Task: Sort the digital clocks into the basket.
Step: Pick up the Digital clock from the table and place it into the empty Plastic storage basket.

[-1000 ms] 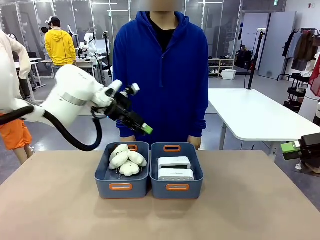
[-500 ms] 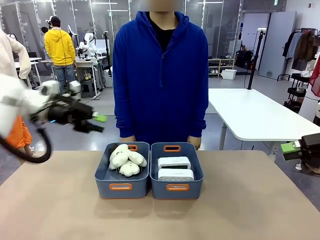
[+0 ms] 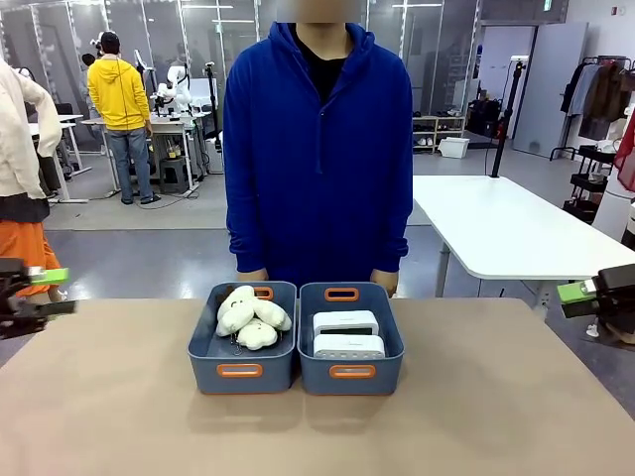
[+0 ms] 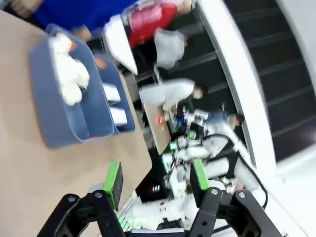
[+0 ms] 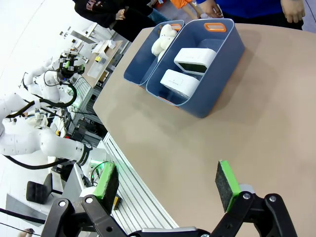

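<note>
Both white boxy digital clocks (image 3: 347,334) in right blue-grey plastic basket (image 3: 350,379); fluffy plush toys (image 3: 250,317) in left bin (image 3: 240,375). Left claw (image 4: 155,178) and right claw (image 5: 168,178): fingers apart, empty.

Pretty big lab: grey floor (image 3: 189,213), glass partitions (image 3: 60,40) far left, white table (image 3: 496,233) on the right.
</note>
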Available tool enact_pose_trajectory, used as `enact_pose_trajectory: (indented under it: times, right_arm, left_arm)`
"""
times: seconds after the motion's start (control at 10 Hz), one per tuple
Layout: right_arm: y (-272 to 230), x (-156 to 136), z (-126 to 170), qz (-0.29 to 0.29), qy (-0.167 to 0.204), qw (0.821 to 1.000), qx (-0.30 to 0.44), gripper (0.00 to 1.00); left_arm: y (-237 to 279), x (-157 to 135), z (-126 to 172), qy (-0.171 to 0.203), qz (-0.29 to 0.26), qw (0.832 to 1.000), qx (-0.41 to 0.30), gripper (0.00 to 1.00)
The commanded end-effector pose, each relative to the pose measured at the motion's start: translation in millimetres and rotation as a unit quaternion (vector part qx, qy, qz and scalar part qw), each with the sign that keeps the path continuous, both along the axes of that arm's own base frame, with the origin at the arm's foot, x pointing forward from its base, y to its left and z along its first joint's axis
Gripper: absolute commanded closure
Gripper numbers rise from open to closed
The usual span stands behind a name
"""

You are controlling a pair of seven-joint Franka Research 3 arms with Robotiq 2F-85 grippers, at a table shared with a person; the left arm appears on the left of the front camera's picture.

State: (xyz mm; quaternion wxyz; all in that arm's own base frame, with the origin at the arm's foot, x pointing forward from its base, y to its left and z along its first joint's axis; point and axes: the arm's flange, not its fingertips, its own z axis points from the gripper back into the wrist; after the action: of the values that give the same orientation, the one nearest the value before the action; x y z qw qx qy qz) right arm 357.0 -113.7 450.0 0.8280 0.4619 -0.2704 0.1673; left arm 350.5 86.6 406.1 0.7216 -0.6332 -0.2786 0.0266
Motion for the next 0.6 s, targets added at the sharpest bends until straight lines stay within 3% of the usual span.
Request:
enact_pose_trajectory:
  times: [0.0,0.4,0.5]
  right_arm:
    - [1,2,0,0.004,-0.008,1.0,0.002,0.0]
    - [1,2,0,0.004,-0.008,1.0,0.002,0.0]
    - [1,2,0,0.004,-0.008,1.0,0.002,0.0]
  left_arm:
    - [30,-59,-19,0.001,0.07,0.996,-0.048,0.3]
    - [82,-150,-61,-0.054,0.192,0.972,-0.124,0.3]
    - [126,-63,-26,-0.008,0.15,0.984,-0.1,0.3]
